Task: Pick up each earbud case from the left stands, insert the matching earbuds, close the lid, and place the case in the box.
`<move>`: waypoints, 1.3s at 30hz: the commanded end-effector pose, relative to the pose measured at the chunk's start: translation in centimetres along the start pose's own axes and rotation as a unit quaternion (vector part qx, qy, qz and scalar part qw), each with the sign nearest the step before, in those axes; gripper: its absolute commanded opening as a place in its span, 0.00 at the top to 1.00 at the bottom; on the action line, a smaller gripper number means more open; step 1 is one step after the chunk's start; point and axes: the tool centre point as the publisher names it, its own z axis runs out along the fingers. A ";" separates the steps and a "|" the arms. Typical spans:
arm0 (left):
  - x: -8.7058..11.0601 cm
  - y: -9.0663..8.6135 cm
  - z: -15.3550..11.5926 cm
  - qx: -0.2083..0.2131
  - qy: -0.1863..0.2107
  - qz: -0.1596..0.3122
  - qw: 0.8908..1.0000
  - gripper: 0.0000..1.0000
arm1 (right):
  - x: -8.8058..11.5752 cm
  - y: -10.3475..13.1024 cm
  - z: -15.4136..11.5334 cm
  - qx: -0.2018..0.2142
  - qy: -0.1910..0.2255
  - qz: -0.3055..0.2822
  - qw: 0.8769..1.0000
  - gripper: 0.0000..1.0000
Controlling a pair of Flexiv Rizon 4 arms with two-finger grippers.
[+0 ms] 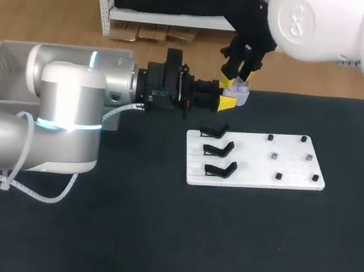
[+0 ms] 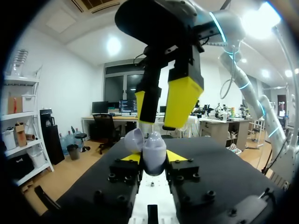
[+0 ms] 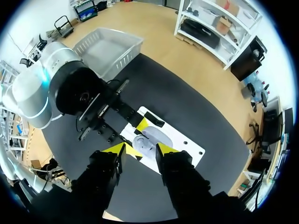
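Lilac case (image 2: 154, 150), lid open, sat clenched in your left gripper (image 2: 153, 157), held steady. Your right gripper (image 2: 162, 117) hovered above, jaws apart, likely to close it.

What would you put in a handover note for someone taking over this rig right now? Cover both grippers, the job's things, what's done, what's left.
Left gripper: fingers shut on the open earbud case, held above the table.
Right gripper: open, just above the case.
White board: three black stands carry no case; six small dark pieces, likely pegs, sit on its right half.
Box: at the table's left; no case visible in it.
Done: case lifted, lid open.
To do: close lid, box it.
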 end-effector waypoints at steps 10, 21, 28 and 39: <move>0.1 -0.1 0.0 -0.001 -0.001 0.001 1.000 1.00 | -1.6 -2.2 -1.6 -0.012 -0.055 0.076 0.996 0.58; 0.1 -0.1 0.0 -0.001 -0.001 0.001 1.000 1.00 | -4.2 -4.9 2.3 0.002 -0.041 0.113 0.993 0.58; 0.1 -0.1 0.0 -0.001 -0.001 0.001 1.000 1.00 | -2.6 -4.7 2.0 0.005 -0.031 0.117 0.993 0.58; 0.1 -0.1 0.0 -0.001 -0.001 0.001 1.000 1.00 | -0.1 -3.2 0.9 -0.008 -0.026 0.113 0.993 0.58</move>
